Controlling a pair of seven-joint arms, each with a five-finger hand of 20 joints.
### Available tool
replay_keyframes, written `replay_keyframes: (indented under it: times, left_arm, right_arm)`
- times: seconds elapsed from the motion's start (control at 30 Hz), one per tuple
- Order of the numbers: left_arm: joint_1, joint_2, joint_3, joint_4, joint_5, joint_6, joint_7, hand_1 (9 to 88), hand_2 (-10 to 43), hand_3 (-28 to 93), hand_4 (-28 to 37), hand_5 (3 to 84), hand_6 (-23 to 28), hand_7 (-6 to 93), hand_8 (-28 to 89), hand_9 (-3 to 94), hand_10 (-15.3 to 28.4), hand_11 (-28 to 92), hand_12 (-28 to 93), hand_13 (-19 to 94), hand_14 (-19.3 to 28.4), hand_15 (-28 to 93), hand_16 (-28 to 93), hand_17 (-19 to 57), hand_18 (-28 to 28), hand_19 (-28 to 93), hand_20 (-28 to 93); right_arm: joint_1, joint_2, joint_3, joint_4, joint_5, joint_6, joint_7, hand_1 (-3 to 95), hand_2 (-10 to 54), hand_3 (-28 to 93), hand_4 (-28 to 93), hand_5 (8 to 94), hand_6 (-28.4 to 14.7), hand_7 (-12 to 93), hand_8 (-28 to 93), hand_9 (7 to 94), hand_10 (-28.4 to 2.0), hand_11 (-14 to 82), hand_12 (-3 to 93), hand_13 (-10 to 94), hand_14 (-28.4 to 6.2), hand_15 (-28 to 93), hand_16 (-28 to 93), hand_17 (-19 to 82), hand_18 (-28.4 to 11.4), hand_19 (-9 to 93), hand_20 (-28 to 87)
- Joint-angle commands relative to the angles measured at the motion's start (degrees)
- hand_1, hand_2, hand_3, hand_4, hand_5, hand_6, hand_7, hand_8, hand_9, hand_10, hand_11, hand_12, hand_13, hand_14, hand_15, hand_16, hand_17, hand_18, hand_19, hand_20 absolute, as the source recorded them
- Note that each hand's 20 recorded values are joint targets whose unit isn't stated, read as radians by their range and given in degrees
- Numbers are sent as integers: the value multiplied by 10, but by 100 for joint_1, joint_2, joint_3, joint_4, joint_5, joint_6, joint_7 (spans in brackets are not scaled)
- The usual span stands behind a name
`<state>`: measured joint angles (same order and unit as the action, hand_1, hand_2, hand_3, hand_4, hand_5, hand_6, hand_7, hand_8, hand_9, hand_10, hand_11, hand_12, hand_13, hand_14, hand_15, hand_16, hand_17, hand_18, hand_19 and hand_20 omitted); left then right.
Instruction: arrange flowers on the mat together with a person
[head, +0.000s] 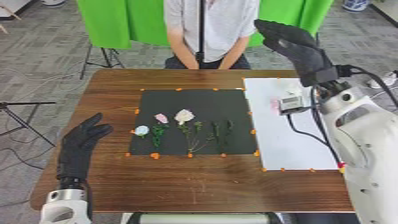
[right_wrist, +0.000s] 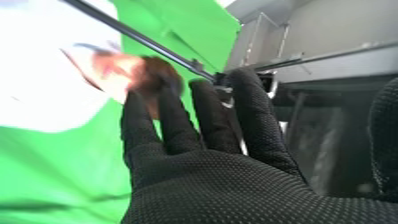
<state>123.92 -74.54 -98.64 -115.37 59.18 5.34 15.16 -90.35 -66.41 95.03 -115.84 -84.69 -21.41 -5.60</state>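
brown table (head: 178, 187) | green cloth (head: 133, 22), top | flowers (head: 184, 116) white, pink, bluish on mat (head: 160, 100), centre | left hand (head: 78, 147), right hand (head: 302, 55) released

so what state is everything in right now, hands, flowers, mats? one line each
left hand: open
right hand: open, holding nothing
black mat: laid flat, orange bits along its edges
white sheet: flat on the table
pale blue flower: lying on the black mat
pink flower: lying on the black mat
cream flower: lying on the black mat
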Motion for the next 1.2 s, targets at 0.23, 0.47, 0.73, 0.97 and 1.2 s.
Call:
replay_keyframes:
  times: [0.23, 0.47, 0.73, 0.97, 1.2]
  left_arm:
    - [16, -14, 128, -60, 148, -196, -81, 214, -19, 685, -226, 495, 33, 132, -50, 514, 153, 221, 164, 418, 184, 236, 20, 94, 125, 82, 194]
    - [-38, -28, 137, -90, 236, -290, -51, 214, -18, 684, -227, 493, 33, 132, -50, 514, 153, 220, 163, 416, 183, 232, 20, 93, 124, 80, 194]
    - [-55, -30, 148, -86, 271, -333, -72, 215, -18, 683, -228, 493, 33, 131, -50, 514, 152, 219, 164, 416, 183, 230, 21, 92, 124, 78, 194]
    - [-52, -54, 134, -87, 221, -292, -85, 214, -17, 682, -227, 493, 32, 132, -50, 513, 153, 219, 164, 414, 183, 231, 24, 90, 125, 82, 195]
    - [-45, -56, 117, -90, 209, -275, -84, 214, -17, 682, -227, 493, 32, 132, -50, 513, 152, 219, 164, 412, 184, 232, 24, 88, 126, 83, 194]
  right_arm:
    - [-2856, -729, 775, -100, 2937, 1205, -936, 13, 1, 729, -197, 325, -1, 41, -69, 311, -135, 13, 82, 203, -93, 1, 87, 110, -126, 30, 181]
    - [-3255, -1326, 930, -310, 2350, 1117, -1079, -23, 24, 714, -228, 339, -59, 30, -81, 318, -148, 13, 30, 206, -78, 43, -54, 130, -87, -1, 160]
    - [-3289, -1514, 876, -276, 2329, 1172, -1062, -9, 3, 740, -217, 336, -25, 55, -78, 325, -147, 20, 42, 233, -108, 94, -47, 150, -129, 11, 170]
    - [-3311, -1542, 848, -279, 2345, 1223, -1034, -2, -1, 743, -215, 346, -23, 63, -80, 334, -146, 23, 51, 243, -104, 97, -38, 157, -128, 11, 177]
    - [-3351, -1592, 917, -316, 2315, 1245, -1041, 7, -5, 747, -212, 396, -31, 72, -81, 355, -145, 28, 58, 258, -100, 102, -33, 165, -121, 11, 183]
